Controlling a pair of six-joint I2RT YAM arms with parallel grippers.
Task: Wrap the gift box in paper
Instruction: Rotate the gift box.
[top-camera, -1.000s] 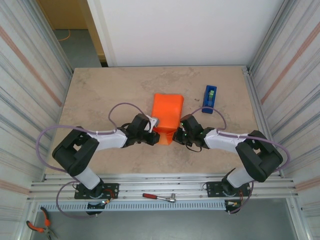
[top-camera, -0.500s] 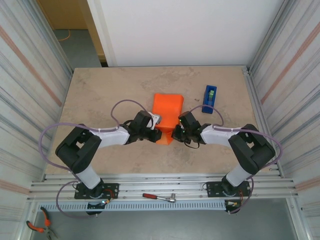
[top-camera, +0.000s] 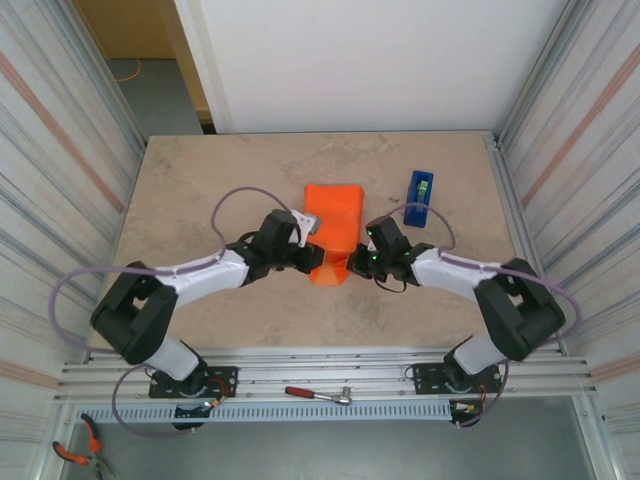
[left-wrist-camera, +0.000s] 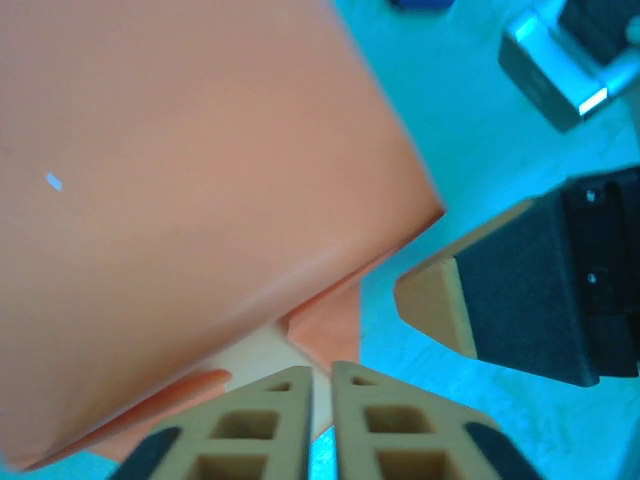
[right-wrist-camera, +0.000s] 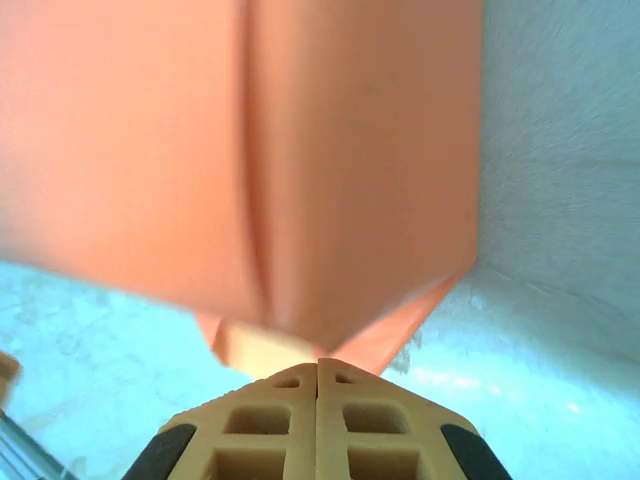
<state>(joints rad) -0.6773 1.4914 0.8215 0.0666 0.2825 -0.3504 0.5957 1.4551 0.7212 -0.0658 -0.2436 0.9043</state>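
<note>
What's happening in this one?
Both arms are working the near end of the paper, which is already folded into a box-shaped parcel mid-table. The left tool, fingers almost together, and the right tool, shut, meet at the loose end flap, which isn't closed up yet. A blue tape dispenser sits untouched to the parcel's right.

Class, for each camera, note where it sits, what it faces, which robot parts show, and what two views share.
Top external: above and behind the bases, looking down on the table, both arms, the paper.
Left wrist: on the left arm, facing the paper past the left gripper.
Right wrist: likewise, past the shut right gripper.
All three share the paper.
</note>
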